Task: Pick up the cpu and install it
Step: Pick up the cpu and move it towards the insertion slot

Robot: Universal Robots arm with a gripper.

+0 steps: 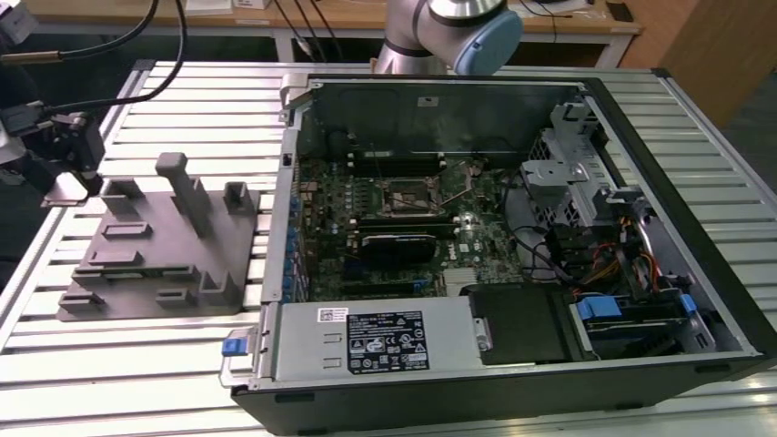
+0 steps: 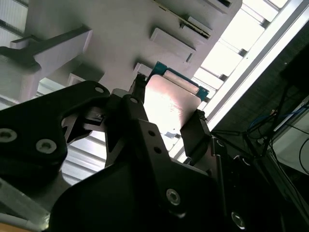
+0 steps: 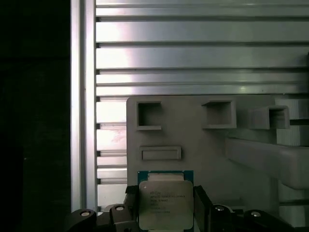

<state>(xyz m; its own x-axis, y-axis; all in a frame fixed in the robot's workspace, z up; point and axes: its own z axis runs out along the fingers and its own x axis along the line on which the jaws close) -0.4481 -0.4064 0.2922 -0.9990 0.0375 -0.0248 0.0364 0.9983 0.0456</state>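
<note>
Claw: the claw (image 2: 166,112) is pinching the cpu, with its two dark fingers (image 3: 201,209) pressed against opposite edges of it.
Cpu: the cpu (image 3: 165,204) lies flat between those fingers. Its silver top faces the first wrist view's camera and a green rim shows around it.
Where it hangs: the cpu is over the grey block (image 1: 158,246), at the block's corner on the exterior view's left. As far as I can judge, it is not seated in any of the block's pockets.
Socket: the socket (image 1: 413,193) sits on the board inside the computer case (image 1: 486,405). It is well apart from the claw, toward the exterior view's right.
Relation that counts: the cpu is already in the claw, so the gap that matters is the one between cpu and socket, which runs across the case's side wall.
Long axis: none, since the cpu is square (which corner goes where matters more, and I cannot make out a corner mark).
Arm: the base joint (image 1: 456,32) stands behind the case. The wrist is reached out to the exterior view's left edge, with the claw pointing down at the slatted table (image 1: 182,91).
</note>
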